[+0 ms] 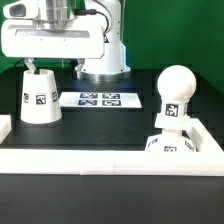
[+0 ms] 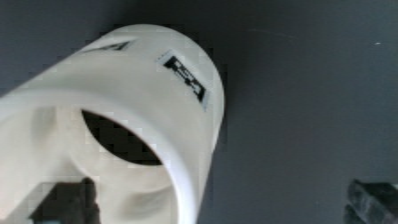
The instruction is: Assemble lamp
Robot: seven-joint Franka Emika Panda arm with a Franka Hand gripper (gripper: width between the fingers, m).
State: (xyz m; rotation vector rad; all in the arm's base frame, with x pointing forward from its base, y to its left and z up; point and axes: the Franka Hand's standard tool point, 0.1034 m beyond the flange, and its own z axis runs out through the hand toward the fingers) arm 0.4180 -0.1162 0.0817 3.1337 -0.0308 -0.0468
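Hovering at the exterior view's upper left, the gripper (image 1: 34,66) sits just above the shade (image 1: 39,96), likely lining up a grasp; the jaws are open. Bulb (image 1: 175,98) stands screwed upright on the base (image 1: 172,144), lower right, awaiting the shade.

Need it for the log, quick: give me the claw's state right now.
Claw: at the top of the lamp shade, one finger seemingly inside its opening; it is open, not clamped.

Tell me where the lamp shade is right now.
The shade stands on the table at the exterior view's left, directly under the gripper, just left of the marker board.
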